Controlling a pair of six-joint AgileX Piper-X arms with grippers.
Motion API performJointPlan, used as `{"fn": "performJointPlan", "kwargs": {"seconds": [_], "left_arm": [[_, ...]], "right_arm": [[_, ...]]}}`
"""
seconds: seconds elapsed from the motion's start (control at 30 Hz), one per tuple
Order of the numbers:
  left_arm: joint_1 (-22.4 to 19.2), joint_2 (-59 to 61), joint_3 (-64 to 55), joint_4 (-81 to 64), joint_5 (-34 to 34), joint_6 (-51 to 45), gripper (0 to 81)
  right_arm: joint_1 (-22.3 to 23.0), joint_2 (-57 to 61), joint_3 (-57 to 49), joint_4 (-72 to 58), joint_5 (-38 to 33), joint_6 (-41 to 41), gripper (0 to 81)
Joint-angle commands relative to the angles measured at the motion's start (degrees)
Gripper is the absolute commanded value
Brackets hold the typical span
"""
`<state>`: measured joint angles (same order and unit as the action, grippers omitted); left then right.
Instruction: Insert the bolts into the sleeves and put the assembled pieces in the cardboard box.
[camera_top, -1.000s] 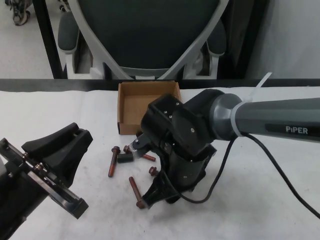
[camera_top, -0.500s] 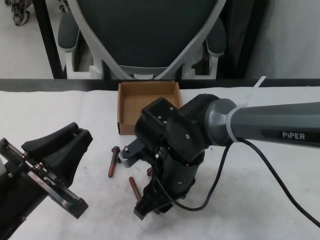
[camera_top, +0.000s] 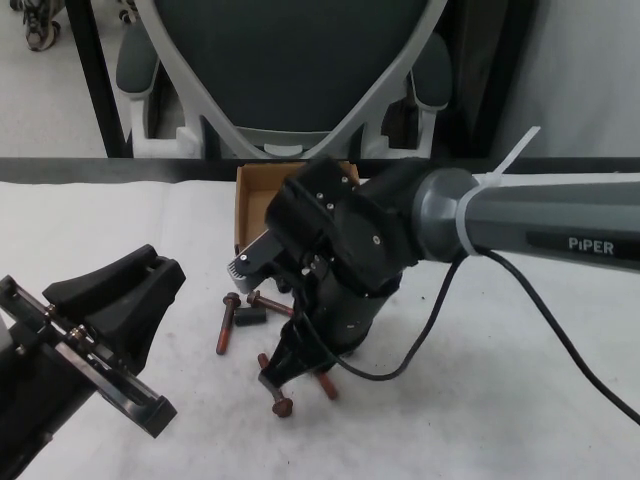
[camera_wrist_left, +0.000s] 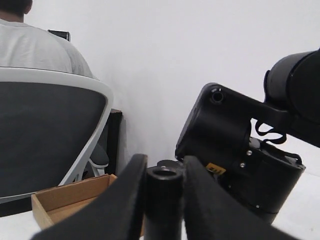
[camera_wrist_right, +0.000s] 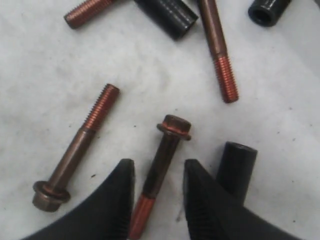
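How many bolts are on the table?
4. One bolt lies between the jaws of the right gripper, a second beside it, a third farther off, a fourth next to a black sleeve. The arm may hide others.

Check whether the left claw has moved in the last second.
No. The left claw keeps the same spot relative to the cardboard box in the high view.

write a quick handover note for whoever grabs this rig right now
Left pincer: shut on a black sleeve, raised.
Right pincer: open, low over the bench, straddling a bolt that lies there, not gripped.
Loose nearby: other bolts and spare sleeves; cardboard box beyond them.
Done: one sleeve picked up.
Left: grip that bolt, insert it, box the piece, repeat for the rest.
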<state>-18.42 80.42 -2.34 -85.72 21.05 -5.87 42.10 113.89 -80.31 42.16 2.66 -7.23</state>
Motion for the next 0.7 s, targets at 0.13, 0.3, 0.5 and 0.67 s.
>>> {"fn": "performJointPlan", "kwargs": {"seconds": [0.13,0.3,0.5,0.67], "left_arm": [[-0.06,-0.69,-0.01,-3.25,2.65,1.94,0.8],[-0.06,-0.69,-0.01,-3.25,2.65,1.94,0.8],[-0.06,-0.69,-0.01,-3.25,2.65,1.94,0.8],[-0.06,-0.69,-0.01,-3.25,2.65,1.94,0.8]], "right_arm": [[-0.44,1.04,-0.55,3.14,-0.41,-2.22,31.9],[-0.44,1.95,-0.55,3.13,-1.3,-2.21,39.1],[-0.44,4.64,-2.62,3.63,-1.91,-2.21,39.0],[-0.44,6.99,-5.29,4.69,-2.13,-2.21,39.0]]}}
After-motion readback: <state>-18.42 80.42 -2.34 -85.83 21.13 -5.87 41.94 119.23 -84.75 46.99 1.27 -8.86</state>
